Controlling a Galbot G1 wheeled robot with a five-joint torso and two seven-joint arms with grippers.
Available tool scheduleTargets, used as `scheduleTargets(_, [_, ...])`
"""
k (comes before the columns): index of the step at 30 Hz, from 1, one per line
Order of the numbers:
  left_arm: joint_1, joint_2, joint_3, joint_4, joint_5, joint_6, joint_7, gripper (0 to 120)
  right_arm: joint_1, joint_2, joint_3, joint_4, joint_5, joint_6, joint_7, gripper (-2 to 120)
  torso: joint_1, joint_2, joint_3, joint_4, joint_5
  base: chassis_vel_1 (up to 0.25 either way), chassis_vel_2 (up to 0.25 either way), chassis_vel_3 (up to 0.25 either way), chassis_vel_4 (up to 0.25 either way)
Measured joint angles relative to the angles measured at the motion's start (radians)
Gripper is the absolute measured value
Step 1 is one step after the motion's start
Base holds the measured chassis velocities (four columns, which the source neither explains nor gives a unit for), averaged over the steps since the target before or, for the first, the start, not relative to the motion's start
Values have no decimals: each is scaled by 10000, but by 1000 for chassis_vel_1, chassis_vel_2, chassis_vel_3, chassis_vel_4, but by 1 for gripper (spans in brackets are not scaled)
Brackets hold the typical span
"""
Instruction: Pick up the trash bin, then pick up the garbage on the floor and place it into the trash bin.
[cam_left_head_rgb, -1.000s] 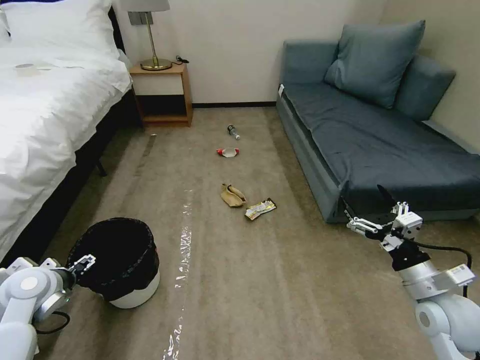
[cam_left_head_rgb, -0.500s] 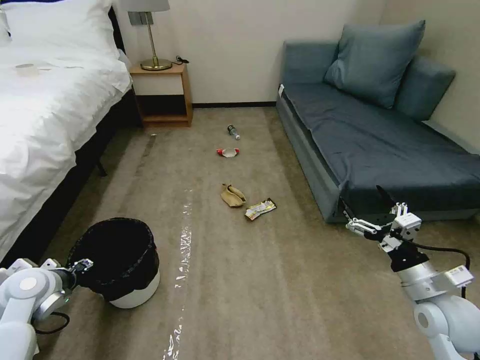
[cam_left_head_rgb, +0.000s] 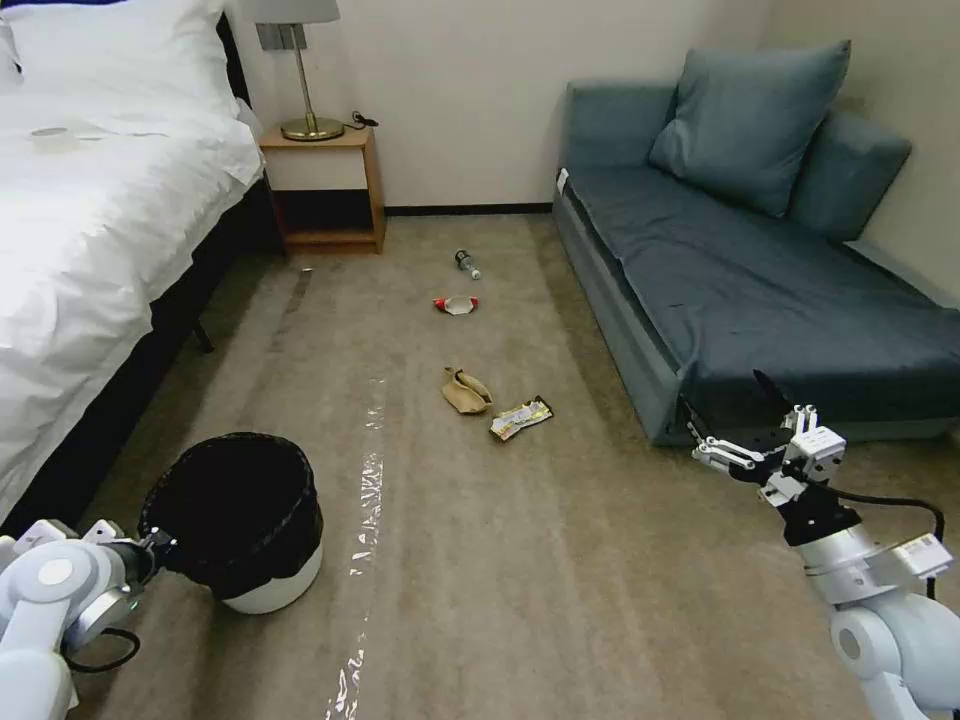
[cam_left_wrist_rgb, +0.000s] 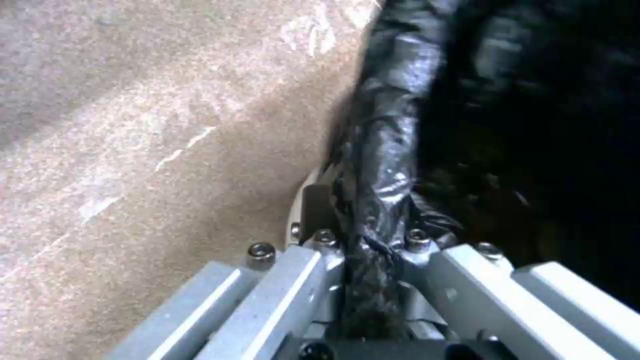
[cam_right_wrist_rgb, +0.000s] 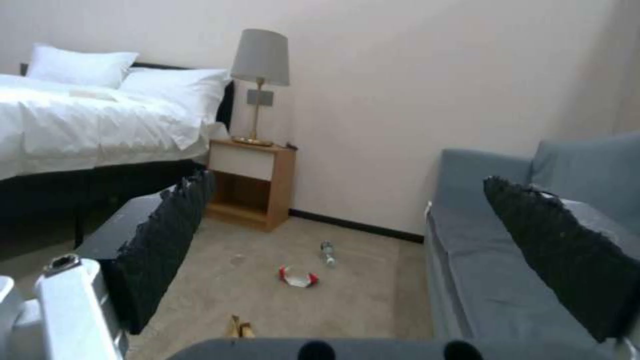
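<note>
My left gripper (cam_left_head_rgb: 160, 545) is clamped on the rim of the bin (cam_left_head_rgb: 262, 575) — in the left wrist view its fingers (cam_left_wrist_rgb: 427, 255) sit closed on either side of the black bag (cam_left_wrist_rgb: 383, 165) folded over the rim, with the bag pinched between them. The bin stands on the carpet (cam_left_head_rgb: 520, 560) beside the bed (cam_left_head_rgb: 90, 250), on the side of the bin nearest me and to my left; its white base shows under the bag. It looks slightly tilted, though I cannot tell whether it has left the floor.

My right gripper (cam_left_head_rgb: 735, 425) hangs in the air well away from the bin, in front of the sofa (cam_left_head_rgb: 760, 290) corner, jaws spread wide and holding nothing. In the right wrist view its two black pads (cam_right_wrist_rgb: 167, 240) stand far apart, framing the room.

The garbage lies farther from me than the bin, between bed and sofa. Nearest the bin is the tan banana peel (cam_left_head_rgb: 465, 391), with the yellow-white wrapper (cam_left_head_rgb: 521, 417) just beside it on the sofa side. Beyond those lies the red-and-white packet (cam_left_head_rgb: 456, 304), and past that the small bottle (cam_left_head_rgb: 467, 264), the piece farthest from the bin and closest to the wall. All four rest on the carpet, apart from both grippers.

A nightstand (cam_left_head_rgb: 325, 190) with a lamp (cam_left_head_rgb: 300, 70) stands against the wall past the bin, next to the bed's head.
</note>
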Motion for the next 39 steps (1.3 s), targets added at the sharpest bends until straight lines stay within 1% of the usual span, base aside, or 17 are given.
scheduleTargets(5, [104,-18,-3,-81,32,0,35,1,-37,9,84,27,29,39,-19,100,0,0,0,5,-1,0,0,0,0])
scheduleTargets(7, [205,-19,-32,-523,300,3,325,1,-10,25,173,41,126,44,-22,100,0,0,0,2,-1,0,0,0,0])
scheduleTargets(9, [231,-13,-78,-717,446,19,455,1,12,-1,198,41,160,35,-12,100,0,0,0,1,-2,0,0,0,0])
scheduleTargets(11, [249,39,-239,-1220,779,102,867,1,56,-55,245,36,217,-4,79,100,0,0,0,4,1,0,0,0,0])
scheduleTargets(12, [249,39,-239,-1220,779,102,867,1,56,-55,245,36,217,-4,79,100,0,0,0,4,1,0,0,0,0])
scheduleTargets(13, [250,69,-327,-1403,1028,159,1263,1,75,-52,250,27,227,-23,187,100,0,0,0,4,0,0,0,0,0])
scheduleTargets(14, [250,136,-478,-1598,1572,190,1959,1,120,-2,251,15,261,-66,364,100,0,0,0,-1,0,0,0,0,0])
scheduleTargets(15, [250,136,-478,-1598,1572,190,1959,1,120,-2,251,15,261,-66,364,100,0,0,0,-1,0,0,0,0,0])
scheduleTargets(16, [248,212,-633,-1726,2017,212,2583,1,172,75,245,10,334,-132,591,100,0,0,0,0,4,0,0,0,0])
scheduleTargets(17, [248,212,-633,-1726,2017,212,2583,1,172,75,245,10,334,-132,591,100,0,0,0,0,4,0,0,0,0])
scheduleTargets(18, [284,310,-762,-1832,2444,233,3156,1,233,187,225,17,456,-230,843,100,0,0,0,2,3,0,0,0,0])
scheduleTargets(19, [453,452,-988,-1901,3496,135,4167,1,339,408,194,68,702,-412,1413,100,0,0,0,4,0,0,0,0,0])
scheduleTargets(20, [516,491,-1066,-1925,3707,71,4402,1,362,482,190,69,786,-469,1580,100,0,0,0,6,0,0,0,0,0])
scheduleTargets(21, [516,491,-1066,-1925,3707,71,4402,1,362,482,190,69,786,-469,1580,100,0,0,0,6,0,0,0,0,0])
scheduleTargets(23, [633,508,-1145,-1926,4268,-108,4903,1,416,652,190,-15,916,-532,1854,100,0,0,0,4,-1,0,0,0,0])
scheduleTargets(30, [694,434,-1195,-1868,4756,-215,5070,1,466,719,224,-75,964,-633,2041,100,0,0,0,2,-1,0,0,0,0])
scheduleTargets(39, [719,333,-1193,-1726,4847,-260,5009,1,574,643,395,-63,1121,-672,2256,100,0,1,0,3,1,0,0,0,0])
